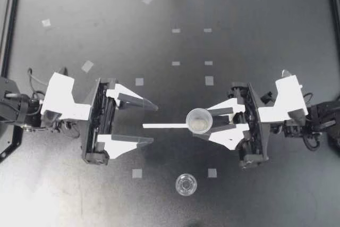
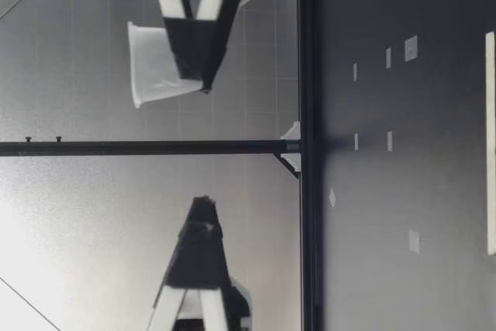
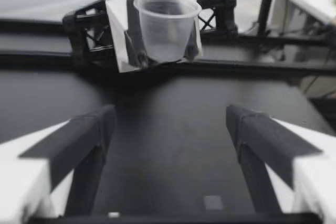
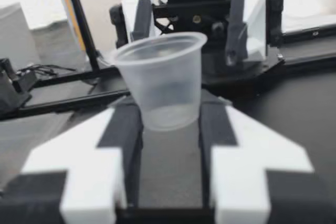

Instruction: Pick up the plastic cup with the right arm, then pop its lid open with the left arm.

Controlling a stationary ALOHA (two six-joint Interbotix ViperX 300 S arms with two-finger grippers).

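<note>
My right tool [image 1: 204, 124] pinches the seemingly empty cup [image 1: 198, 120] upright; my spread left tool [image 1: 154, 124] should grip it squarely.

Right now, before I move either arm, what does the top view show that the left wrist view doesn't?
The top view, not the left wrist view: a second, small clear cup standing alone on the black table, and a thin white strip lying flat between the arms.

The left wrist view, not the top view: the side of the translucent plastic cup, with its tapered wall, upright and mouth up.

Both: that translucent plastic cup gripped in the right jaws, and the left jaws open with nothing between them.
</note>
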